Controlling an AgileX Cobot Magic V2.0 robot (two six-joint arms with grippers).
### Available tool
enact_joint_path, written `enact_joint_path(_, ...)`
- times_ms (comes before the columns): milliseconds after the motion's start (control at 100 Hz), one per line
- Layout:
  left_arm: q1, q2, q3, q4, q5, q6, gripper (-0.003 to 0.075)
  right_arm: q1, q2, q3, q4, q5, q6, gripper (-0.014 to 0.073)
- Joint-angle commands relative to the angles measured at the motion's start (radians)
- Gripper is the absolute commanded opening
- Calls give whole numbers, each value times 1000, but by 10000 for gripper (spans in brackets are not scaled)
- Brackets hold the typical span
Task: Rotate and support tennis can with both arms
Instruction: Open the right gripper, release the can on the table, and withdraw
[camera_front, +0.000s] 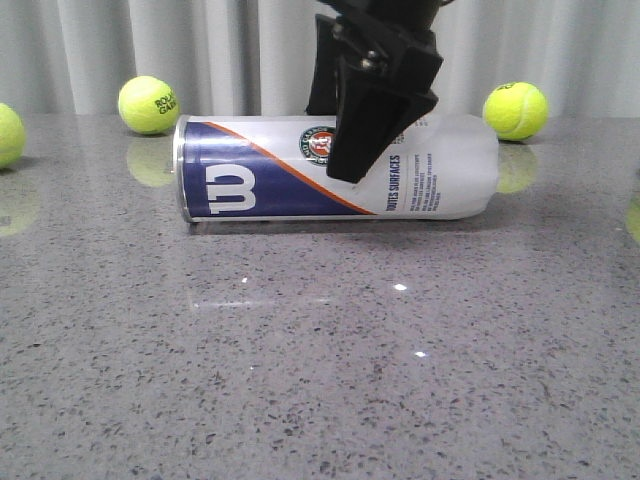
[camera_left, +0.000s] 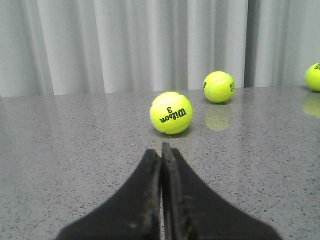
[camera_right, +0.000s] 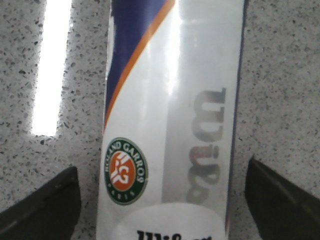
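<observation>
The tennis can (camera_front: 250, 175) lies on its side on the grey speckled table, silver rim to the left, white "W" facing the front. My right gripper (camera_front: 350, 150) comes down from above over the can's middle. In the right wrist view it (camera_right: 162, 200) is open, one finger (camera_right: 50, 205) on each side of the can (camera_right: 170, 100), with table showing between each finger and the can. The Roland Garros badge (camera_right: 126, 170) lies between them. My left gripper (camera_left: 161, 150) is shut and empty, low over the table, away from the can, and out of the front view.
Yellow-green tennis balls lie behind the can at the left (camera_front: 148, 104), right (camera_front: 515, 110) and far left edge (camera_front: 5, 133). The left wrist view shows three balls ahead, the nearest (camera_left: 171, 112) just beyond the fingertips. A grey curtain closes the back.
</observation>
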Motion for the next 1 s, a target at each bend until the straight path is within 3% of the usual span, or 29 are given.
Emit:
enact_joint_path(0,2,-39,49,-1,-84,-11,-21,-2,-69,-34,10,-14,-10,652)
enact_joint_path(630,2,-39,49,-1,-84,-11,-21,-2,-86,-34,1,-14,39,652)
enact_joint_path(840,2,-39,49,-1,-84,-11,-21,-13,-136,-34,0,-19,205,652)
enact_joint_path(990,2,-39,49,-1,-84,-11,-21,-27,-205,-34,-3,-48,438,652)
